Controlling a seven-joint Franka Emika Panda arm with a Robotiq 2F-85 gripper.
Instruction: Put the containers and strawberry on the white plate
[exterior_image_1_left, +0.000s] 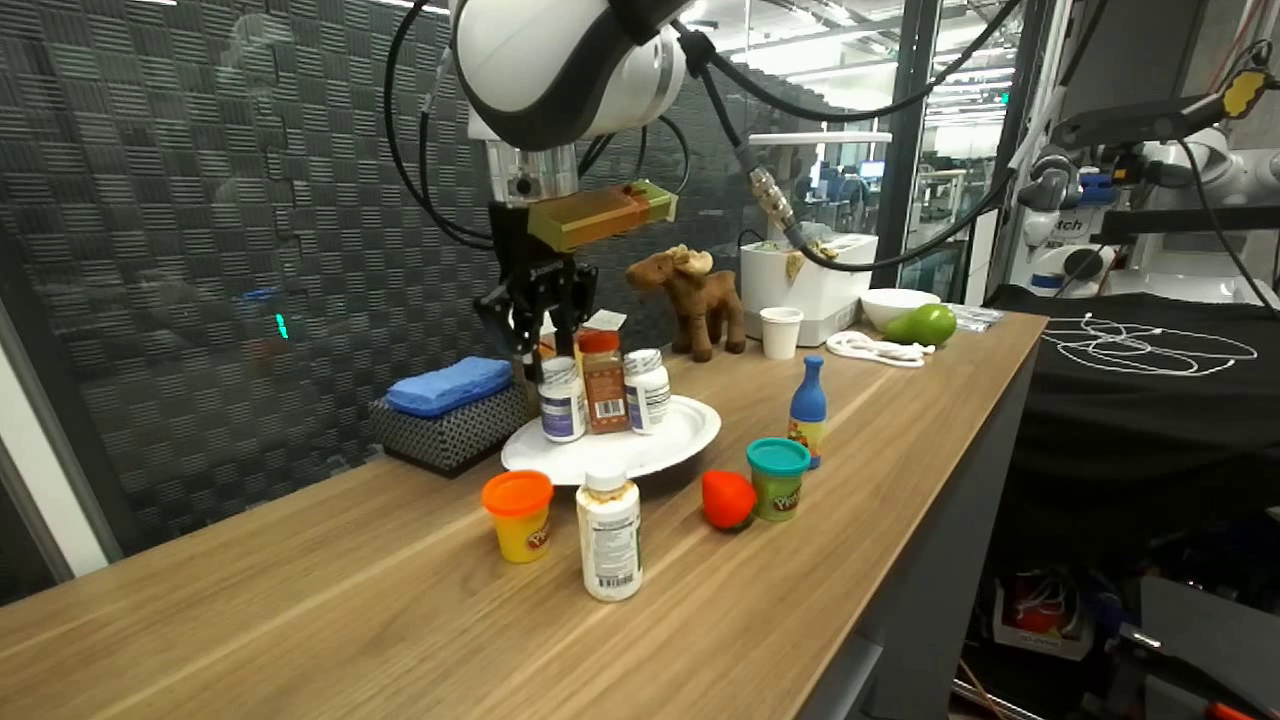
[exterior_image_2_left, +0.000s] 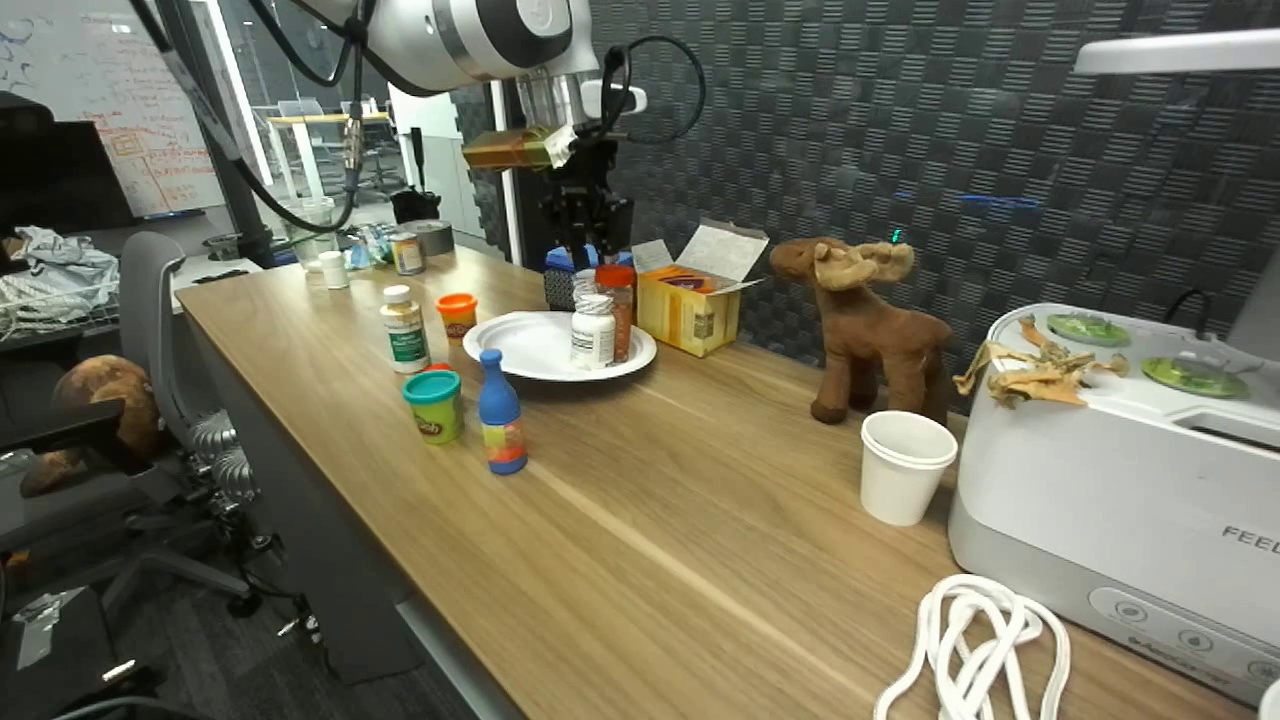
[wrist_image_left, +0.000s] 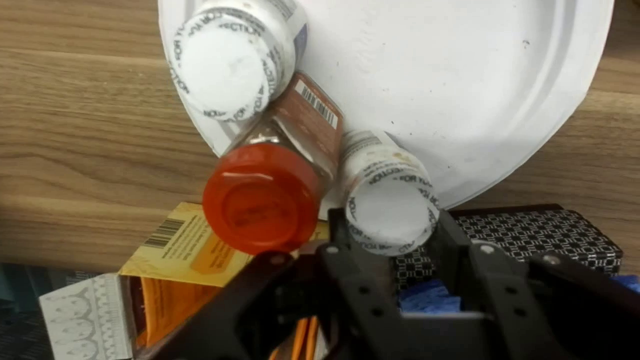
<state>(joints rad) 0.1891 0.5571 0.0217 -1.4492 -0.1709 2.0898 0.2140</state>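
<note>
The white plate (exterior_image_1_left: 665, 450) bears a white bottle (exterior_image_1_left: 648, 390), a red-lidded spice jar (exterior_image_1_left: 605, 385) and a second white bottle (exterior_image_1_left: 563, 415). My gripper (exterior_image_1_left: 549, 366) has its fingers snug on both sides of that second bottle's cap (wrist_image_left: 392, 215); the bottle stands upright. The red strawberry (exterior_image_1_left: 727, 498) lies on the table beside the teal-lidded tub (exterior_image_1_left: 777, 482). In front of the plate are an orange-lidded tub (exterior_image_1_left: 518, 518) and a tall white bottle (exterior_image_1_left: 611, 540). A blue toy bottle (exterior_image_1_left: 807, 412) stands further right. The strawberry is mostly hidden in an exterior view.
A tissue box (exterior_image_1_left: 450, 430) with a blue cloth stands left of the plate, and an open yellow box (exterior_image_2_left: 690, 318) behind it. A plush moose (exterior_image_1_left: 700, 300), a paper cup (exterior_image_1_left: 780, 332), a white machine (exterior_image_2_left: 1130, 480) and a white cord (exterior_image_2_left: 965, 650) are further along.
</note>
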